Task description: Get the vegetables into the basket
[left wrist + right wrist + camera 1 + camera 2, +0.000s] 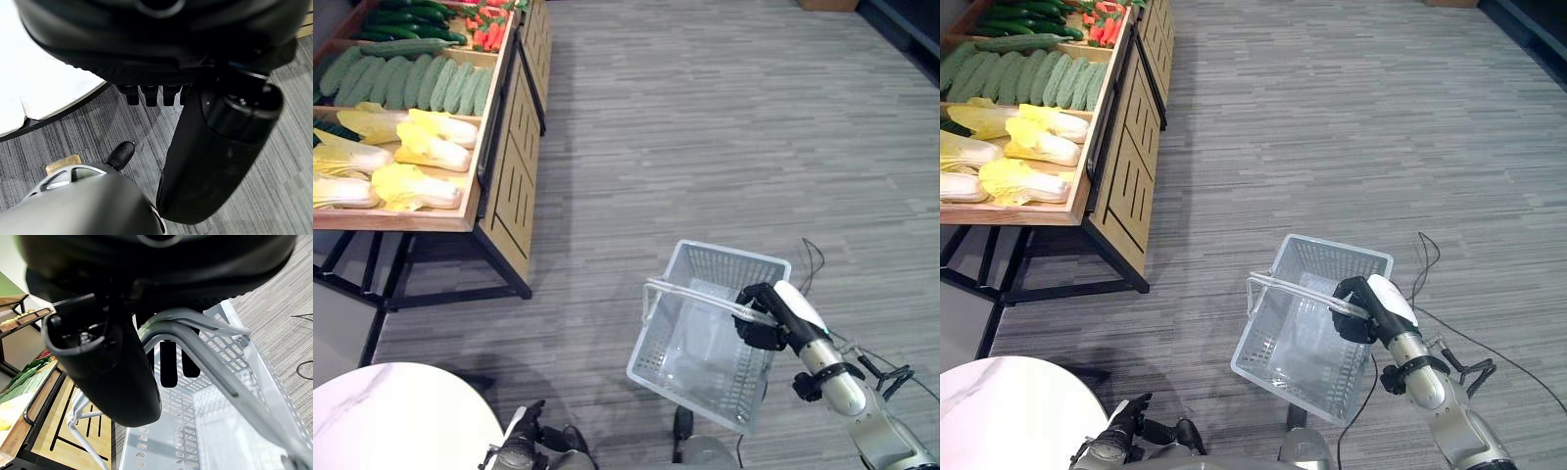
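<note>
A pale grey mesh basket (729, 258) hangs above the floor at the lower right, and nothing lies inside it. My right hand (766, 318) is shut on its two wire handles (195, 328), with the fingers curled round them in the right wrist view. The vegetables lie in a wooden stand (480, 166) at the upper left: pale yellow cabbages (416, 147), light green cucumbers (411, 83), dark green ones (411, 15) and red ones (487, 31). My left hand (524, 441) sits low at the bottom left with relaxed fingers (146, 95), holding nothing.
A round white table (391, 416) stands at the bottom left, close to my left hand. The stand rests on black metal legs (460, 289). Grey striped floor (724, 127) stretches between the stand and the basket.
</note>
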Available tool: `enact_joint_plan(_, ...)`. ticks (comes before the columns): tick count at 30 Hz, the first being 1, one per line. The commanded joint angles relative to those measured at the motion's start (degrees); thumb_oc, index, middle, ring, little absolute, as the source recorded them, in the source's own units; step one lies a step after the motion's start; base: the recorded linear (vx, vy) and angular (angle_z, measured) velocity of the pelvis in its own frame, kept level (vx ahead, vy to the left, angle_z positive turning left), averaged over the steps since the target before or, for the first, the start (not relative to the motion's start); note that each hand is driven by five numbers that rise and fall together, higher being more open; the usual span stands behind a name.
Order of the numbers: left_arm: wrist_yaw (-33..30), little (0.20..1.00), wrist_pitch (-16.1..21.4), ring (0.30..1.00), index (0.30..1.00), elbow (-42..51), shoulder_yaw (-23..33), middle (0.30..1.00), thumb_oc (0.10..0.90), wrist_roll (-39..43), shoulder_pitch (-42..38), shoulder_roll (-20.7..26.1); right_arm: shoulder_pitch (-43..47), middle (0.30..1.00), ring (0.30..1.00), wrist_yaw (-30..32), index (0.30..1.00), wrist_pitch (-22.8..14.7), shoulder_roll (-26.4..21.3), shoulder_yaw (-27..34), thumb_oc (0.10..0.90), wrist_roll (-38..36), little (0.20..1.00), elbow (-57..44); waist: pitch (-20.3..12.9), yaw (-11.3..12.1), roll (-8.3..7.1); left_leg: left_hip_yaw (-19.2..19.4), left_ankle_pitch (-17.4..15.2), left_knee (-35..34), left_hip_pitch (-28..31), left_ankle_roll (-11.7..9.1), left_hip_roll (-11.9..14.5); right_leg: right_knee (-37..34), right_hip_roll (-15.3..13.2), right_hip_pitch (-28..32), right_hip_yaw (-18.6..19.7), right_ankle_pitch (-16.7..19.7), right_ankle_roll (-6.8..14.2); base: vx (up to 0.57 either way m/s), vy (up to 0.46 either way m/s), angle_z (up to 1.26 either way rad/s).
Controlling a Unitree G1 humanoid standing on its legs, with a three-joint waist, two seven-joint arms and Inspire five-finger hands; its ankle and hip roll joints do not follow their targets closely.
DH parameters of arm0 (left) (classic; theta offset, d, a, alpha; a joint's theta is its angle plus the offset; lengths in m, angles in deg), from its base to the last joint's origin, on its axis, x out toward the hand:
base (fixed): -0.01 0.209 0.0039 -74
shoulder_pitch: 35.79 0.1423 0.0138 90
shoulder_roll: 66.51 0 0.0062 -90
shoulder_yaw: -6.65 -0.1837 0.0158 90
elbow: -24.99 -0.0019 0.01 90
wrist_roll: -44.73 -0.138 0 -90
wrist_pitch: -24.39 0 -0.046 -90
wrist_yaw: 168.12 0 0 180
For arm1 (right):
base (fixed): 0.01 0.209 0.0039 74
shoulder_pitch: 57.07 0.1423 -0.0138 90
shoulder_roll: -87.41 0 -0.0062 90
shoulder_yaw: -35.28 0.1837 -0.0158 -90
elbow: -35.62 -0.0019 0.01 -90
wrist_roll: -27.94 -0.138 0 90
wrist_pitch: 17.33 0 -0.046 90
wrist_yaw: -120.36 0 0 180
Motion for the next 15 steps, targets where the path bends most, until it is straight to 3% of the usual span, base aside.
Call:
enact_joint_plan(1, -1.0, 1.000, 0.7, 1.000, 1.000, -2.1, -0.6, 1.000, 0.900, -0.5, -1.5, 2.0, 6.1, 0.300, 0.300, 4.5, 0.300, -6.8, -1.6, 6.5, 0.400, -2.8, 0.300, -8.5, -0.9, 1.6, -0.87, -6.6, 1.8, 7.4, -1.7, -5.2, 0.3, 2.4, -0.7, 0.5, 0.1, 0.1, 2.4, 0.04, -0.041, 0.06)
enact_joint_plan(3, -1.1, 1.000, 0.8, 1.000, 1.000, -2.1, -0.9, 1.000, 0.900, 0.3, -1.1, 1.3, 6.5, 0.300, 0.300, 4.6, 0.300, -6.7, -2.2, 6.6, 0.400, -3.1, 0.300, -7.2, -1.1, 2.3, -0.90, -11.4, 1.1, 4.8, -3.2, -4.7, -1.3, 1.7, -1.2, 0.5, 0.7, 0.2, 2.8, 0.06, 0.019, -0.04)
enact_joint_plan(6, -1.0, 1.000, 0.9, 1.000, 1.000, -2.6, -1.8, 1.000, 0.900, -0.2, -0.5, 0.6, 6.8, 0.300, 0.300, 4.1, 0.300, -6.4, -2.9, 6.5, 0.400, -3.5, 0.300, -6.2, -1.4, 3.1, -1.21, -14.8, 0.6, 0.9, -5.1, -4.2, -2.0, 1.8, -2.1, 0.4, 1.6, 0.5, 3.5, 0.09, 0.053, 0.00)
enact_joint_plan(11, 0.2, 1.000, 0.7, 1.000, 1.000, -3.1, -2.0, 1.000, 0.900, -0.8, 0.5, 0.5, 6.8, 0.300, 0.300, 2.8, 0.300, -5.1, -2.6, 5.7, 0.400, -3.0, 0.300, -3.0, -2.4, 3.4, -1.05, -12.9, -0.2, -2.8, -2.2, -2.4, -3.3, 1.6, -2.7, 0.1, 3.3, 0.8, 4.3, 0.10, 0.138, -0.16)
enact_joint_plan(15, 0.8, 1.000, 1.0, 1.000, 1.000, -3.2, -2.5, 1.000, 0.900, -0.6, 0.8, 0.9, 8.5, 0.300, 0.300, 3.1, 0.300, -3.6, -1.1, 3.6, 0.400, -1.9, 0.300, 3.9, -1.6, 4.4, -2.03, -11.0, -2.7, -2.5, -1.3, 0.4, -6.0, 4.0, -5.3, -1.5, 5.9, 2.3, 6.0, 0.09, 0.252, -0.32)
